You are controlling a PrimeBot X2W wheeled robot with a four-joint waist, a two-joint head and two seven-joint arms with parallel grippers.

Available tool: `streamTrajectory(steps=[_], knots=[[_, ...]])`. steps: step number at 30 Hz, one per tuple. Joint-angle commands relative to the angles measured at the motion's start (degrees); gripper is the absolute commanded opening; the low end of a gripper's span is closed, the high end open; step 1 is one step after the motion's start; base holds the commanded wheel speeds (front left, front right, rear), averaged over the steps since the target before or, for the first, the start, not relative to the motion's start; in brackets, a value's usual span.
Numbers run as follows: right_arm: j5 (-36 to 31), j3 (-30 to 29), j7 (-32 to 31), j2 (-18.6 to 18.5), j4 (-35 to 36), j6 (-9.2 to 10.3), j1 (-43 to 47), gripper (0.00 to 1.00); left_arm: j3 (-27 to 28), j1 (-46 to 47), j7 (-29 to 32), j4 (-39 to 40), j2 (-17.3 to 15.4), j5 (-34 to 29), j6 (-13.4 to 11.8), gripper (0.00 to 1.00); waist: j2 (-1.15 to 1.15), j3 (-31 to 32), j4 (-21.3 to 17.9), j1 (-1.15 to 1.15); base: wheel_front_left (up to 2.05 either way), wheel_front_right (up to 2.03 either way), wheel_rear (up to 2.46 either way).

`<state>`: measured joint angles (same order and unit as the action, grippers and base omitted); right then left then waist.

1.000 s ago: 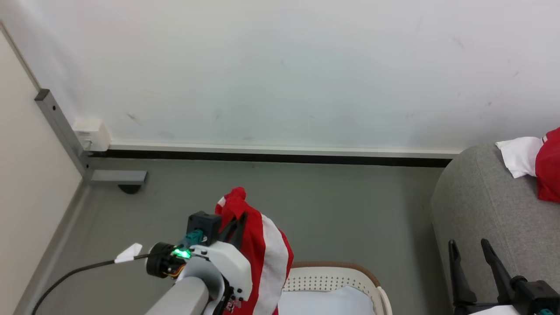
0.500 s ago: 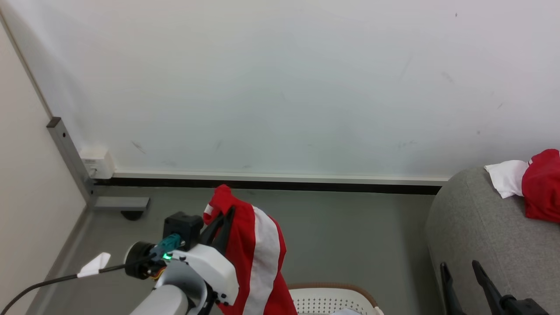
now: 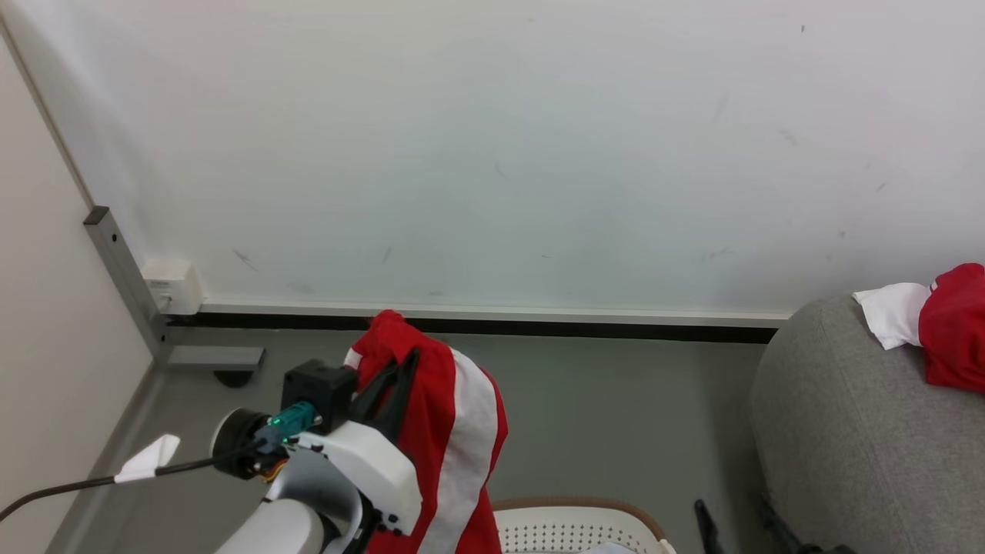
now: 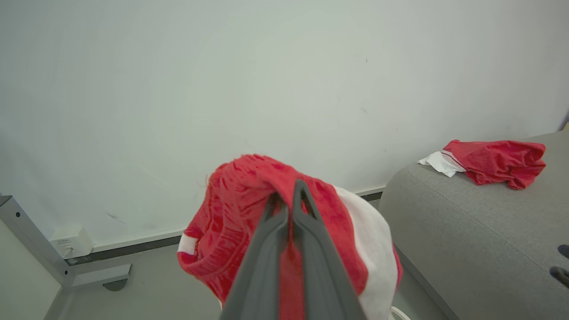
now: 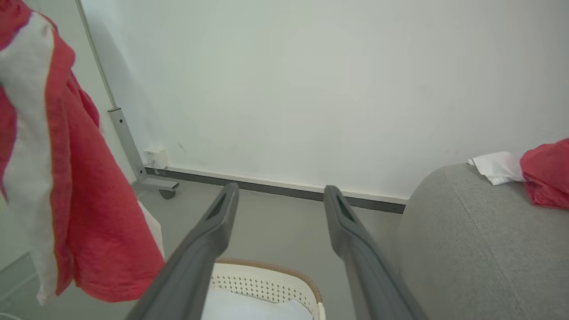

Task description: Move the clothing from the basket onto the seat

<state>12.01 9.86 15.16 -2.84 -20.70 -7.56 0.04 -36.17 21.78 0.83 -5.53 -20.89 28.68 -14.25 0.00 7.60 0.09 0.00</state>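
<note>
The left arm reaches up, its left gripper (image 4: pixel 289 192) pinched tight on a red-and-white garment (image 3: pixel 454 431) hanging over the basket (image 3: pixel 585 508). The right gripper (image 5: pixel 281 192) gapes wide and empty near the sofa (image 5: pixel 480 249).

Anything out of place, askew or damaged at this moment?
Nothing stands out. The left gripper is shut on a red garment that hangs freely near the basket, which stands upright. A second red garment lies crumpled on the grey sofa, as soft clothing does. No damage shows.

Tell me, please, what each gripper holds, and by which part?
The left gripper is shut on the red garment, pinching a bunched fold at its top; the right gripper is open, empty.
</note>
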Motion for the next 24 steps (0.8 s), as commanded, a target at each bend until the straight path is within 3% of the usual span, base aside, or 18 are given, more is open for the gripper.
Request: streamTrajectory(steps=[1,14,24], knots=[[-0.33,1.48,-0.04,-0.09,-0.34,0.15,-0.64,1.00,-0.16,-0.61,0.16,0.40,-0.54,-0.67,-0.29,0.00,0.00,-0.05,0.18,0.00,0.00,0.00,0.00],[4.74,26.79,-0.05,-0.34,-4.27,0.15,-9.71,1.00,-1.83,2.28,2.06,2.85,0.03,-1.64,-0.03,0.00,0.00,-0.08,2.26,0.00,0.00,0.00,0.00],[11.00,33.83,-0.05,-0.18,-6.95,0.15,-17.73,1.00,-3.63,3.81,3.04,5.47,1.31,-2.12,0.35,0.00,0.00,-1.38,4.04,0.00,0.00,0.00,0.00]])
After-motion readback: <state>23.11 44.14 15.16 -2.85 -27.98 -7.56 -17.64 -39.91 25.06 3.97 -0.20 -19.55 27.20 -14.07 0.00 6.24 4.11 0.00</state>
